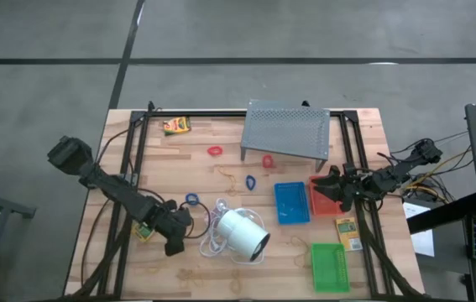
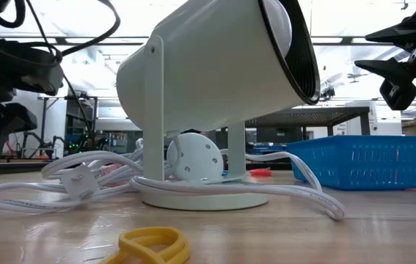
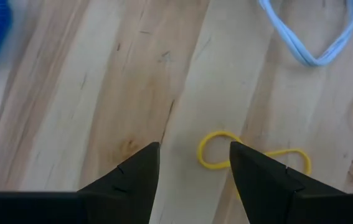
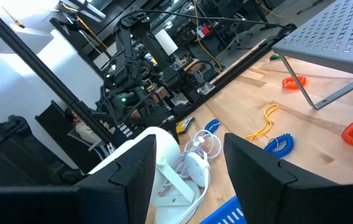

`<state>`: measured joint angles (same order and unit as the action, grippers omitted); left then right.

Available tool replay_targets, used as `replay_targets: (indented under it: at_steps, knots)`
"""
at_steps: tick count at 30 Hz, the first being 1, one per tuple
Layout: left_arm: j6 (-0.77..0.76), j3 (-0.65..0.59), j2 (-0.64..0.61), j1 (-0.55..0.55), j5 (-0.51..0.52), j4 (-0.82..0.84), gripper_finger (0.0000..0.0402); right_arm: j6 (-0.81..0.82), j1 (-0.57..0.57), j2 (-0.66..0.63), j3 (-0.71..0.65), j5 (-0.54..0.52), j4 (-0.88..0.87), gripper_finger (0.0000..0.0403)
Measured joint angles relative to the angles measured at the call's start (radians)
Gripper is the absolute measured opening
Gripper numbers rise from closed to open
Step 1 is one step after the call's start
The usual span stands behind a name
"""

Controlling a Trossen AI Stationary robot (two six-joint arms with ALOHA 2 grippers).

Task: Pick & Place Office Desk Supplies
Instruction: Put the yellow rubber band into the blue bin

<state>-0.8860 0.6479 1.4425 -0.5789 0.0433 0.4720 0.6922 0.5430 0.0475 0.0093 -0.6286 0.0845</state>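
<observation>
One yellow rubber band (image 3: 226,155) between the left gripper's (image 3: 195,163) parted fingers.

High view is looking straight down on the whole bench (image 1: 221,134). Low view is looking level across it, close in front of the white lamp (image 2: 215,73), which the high and right wrist views are also showing. Left wrist view is facing down, close over the wood.

I can read no words, numbers or brands anywhere; the small yellow-orange boxes (image 1: 176,125) on my tabletop (image 1: 221,176) carry print, but it is too small to make out.
</observation>
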Motion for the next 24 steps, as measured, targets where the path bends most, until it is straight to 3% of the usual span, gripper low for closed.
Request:
replay_targets:
  at_steps: [24]
  knots:
    - [-0.064, 0.005, 0.067, -0.006, 0.032, -0.02, 0.0195, 0.0, 0.0, 0.0, 0.0, 0.0, -0.001, 0.0185]
